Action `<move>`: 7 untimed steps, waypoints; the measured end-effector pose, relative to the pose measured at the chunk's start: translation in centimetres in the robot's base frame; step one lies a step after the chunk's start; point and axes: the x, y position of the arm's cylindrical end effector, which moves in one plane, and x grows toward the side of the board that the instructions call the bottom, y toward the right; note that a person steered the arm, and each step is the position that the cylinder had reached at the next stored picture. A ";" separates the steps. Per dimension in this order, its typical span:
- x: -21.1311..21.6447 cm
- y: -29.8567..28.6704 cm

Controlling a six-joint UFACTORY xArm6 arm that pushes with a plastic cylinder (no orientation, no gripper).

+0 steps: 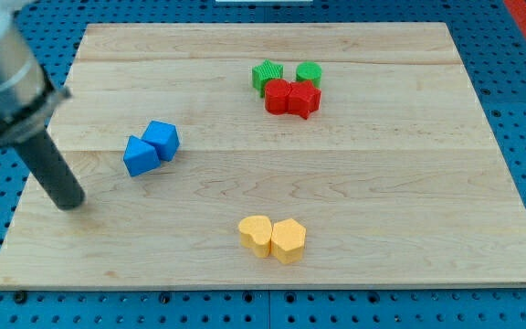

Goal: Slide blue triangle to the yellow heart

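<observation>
My tip [71,203] bare rod, holds nothing, near board's [382,183] left edge, left of blue triangle [141,156]. Triangle touches blue cube [163,139]. Yellow heart [256,234] near bottom edge, bare wood between.

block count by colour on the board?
blue: 2, blue triangle and blue cube
green: 2, green blocks
red: 2, red blocks
yellow: 2, yellow heart and yellow hexagon
total: 8
My tip sits at the view's left of the blues, touching none.
</observation>
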 end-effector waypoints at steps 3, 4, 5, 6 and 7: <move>-6.3 9.0; -2.7 10.6; -1.7 13.4; -2.9 14.2; 0.1 16.4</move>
